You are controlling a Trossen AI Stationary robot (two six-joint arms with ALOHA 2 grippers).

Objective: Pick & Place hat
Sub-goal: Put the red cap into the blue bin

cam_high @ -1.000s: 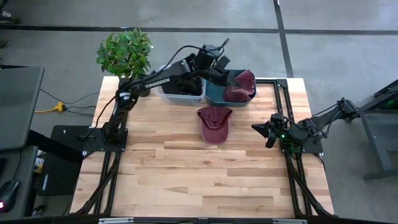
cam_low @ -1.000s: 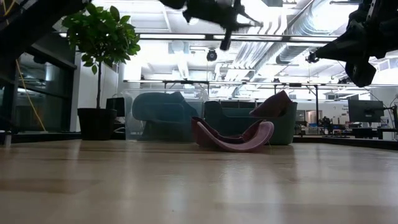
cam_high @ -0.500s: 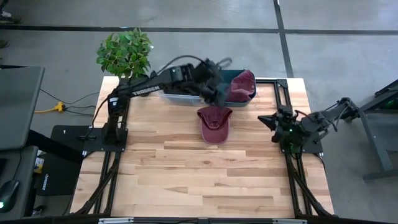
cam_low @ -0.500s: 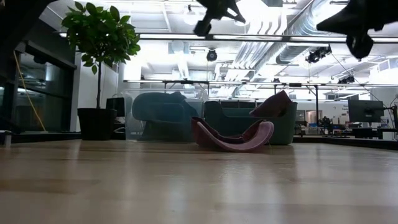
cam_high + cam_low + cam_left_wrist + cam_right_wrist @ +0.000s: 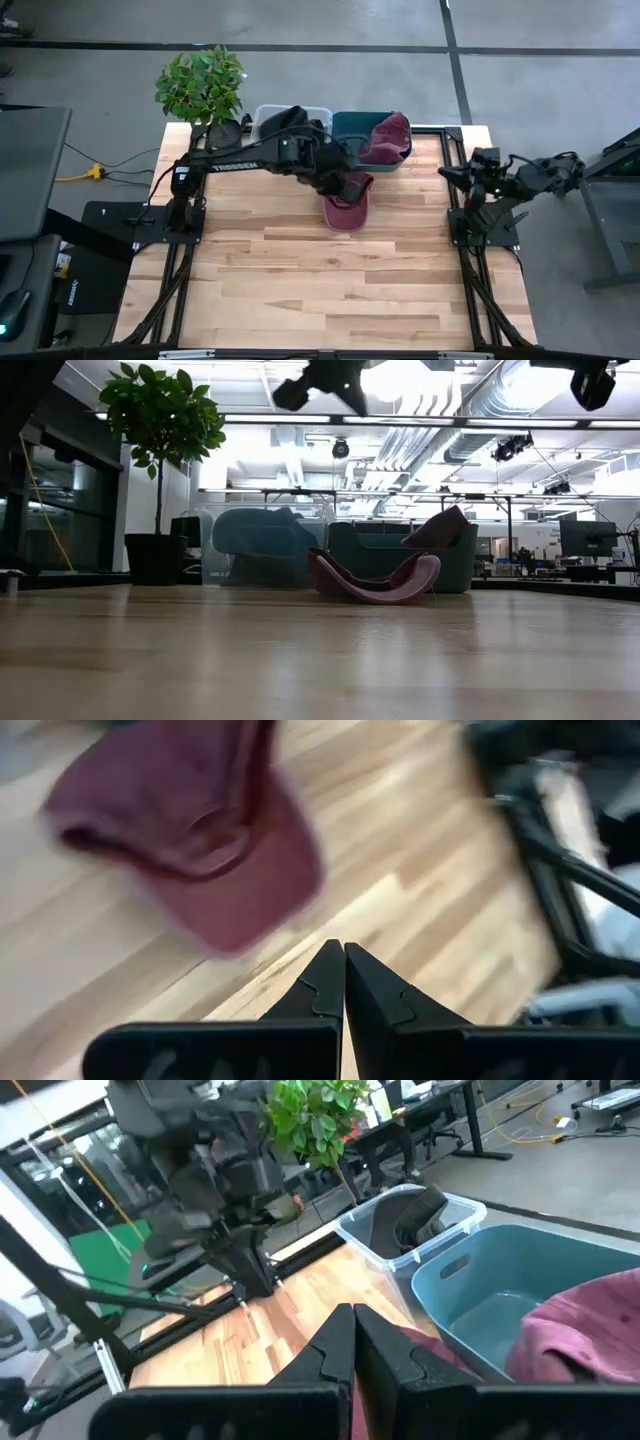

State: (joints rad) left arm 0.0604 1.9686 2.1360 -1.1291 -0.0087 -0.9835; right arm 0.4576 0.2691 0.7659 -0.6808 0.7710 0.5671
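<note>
A maroon cap (image 5: 347,208) lies on the wooden table just in front of the bins, seen in the low view (image 5: 375,580) and the left wrist view (image 5: 190,830). A second maroon hat (image 5: 388,138) is draped over the right rim of the teal bin (image 5: 350,127) and partly rests inside it (image 5: 590,1330). My left gripper (image 5: 352,186) hovers shut (image 5: 343,950) above the cap on the table, high over it in the low view (image 5: 330,375). My right gripper (image 5: 445,172) is shut (image 5: 352,1310), raised near the table's right edge.
A clear bin (image 5: 290,122) stands left of the teal bin at the far edge, with something dark in it (image 5: 420,1215). A potted plant (image 5: 200,82) is at the far left corner. Bare wood (image 5: 330,280) stretches across the near half.
My left arm has swung from over the bins toward the near edge and now hangs over the cap on the table. My right gripper has drawn back toward the far right and risen. Both hats have stayed where they were.
</note>
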